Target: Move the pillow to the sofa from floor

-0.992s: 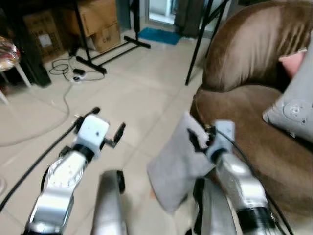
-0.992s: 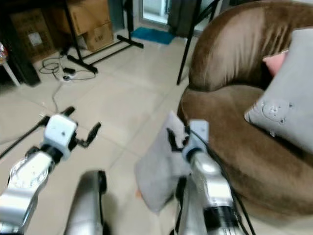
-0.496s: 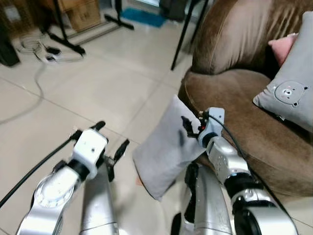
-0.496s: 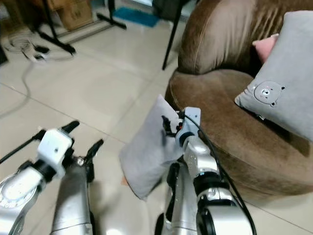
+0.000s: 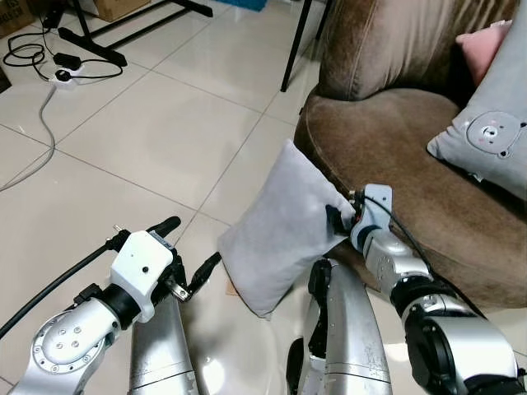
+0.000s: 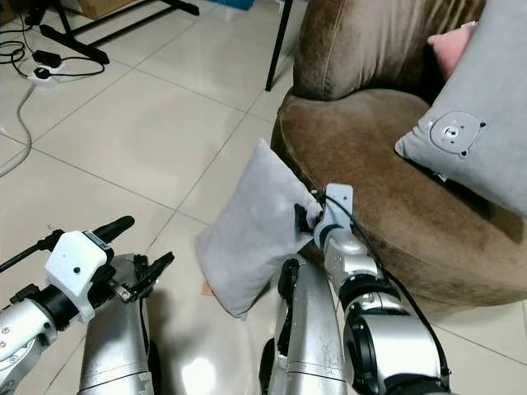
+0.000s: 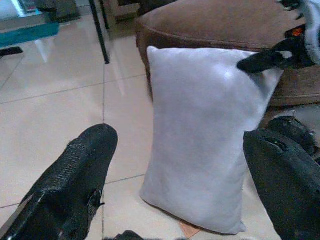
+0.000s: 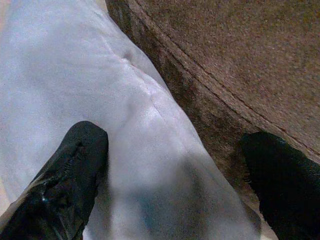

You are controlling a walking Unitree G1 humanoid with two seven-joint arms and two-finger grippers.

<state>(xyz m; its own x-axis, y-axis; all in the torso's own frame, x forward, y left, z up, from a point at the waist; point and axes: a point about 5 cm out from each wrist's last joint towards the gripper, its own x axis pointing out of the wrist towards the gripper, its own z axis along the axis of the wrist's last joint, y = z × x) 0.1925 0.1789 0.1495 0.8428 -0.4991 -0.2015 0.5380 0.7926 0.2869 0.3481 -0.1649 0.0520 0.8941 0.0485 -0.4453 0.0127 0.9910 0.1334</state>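
1. Grey pillow (image 5: 284, 226) stands on the tiled floor (image 5: 156, 140), leaning against brown sofa (image 5: 395, 156) front.
2. Right gripper (image 8: 170, 175) jaws spread, straddling pillow's upper edge.
3. Left gripper (image 7: 175, 175) jaws spread, apart from pillow.

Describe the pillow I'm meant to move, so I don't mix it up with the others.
Start at the brown sofa. At the foot of its front edge, a plain grey pillow stands on end on the tiled floor, leaning against the sofa, with the right gripper at its upper edge. Unlike the bear-face pillow on the seat, it has no print.
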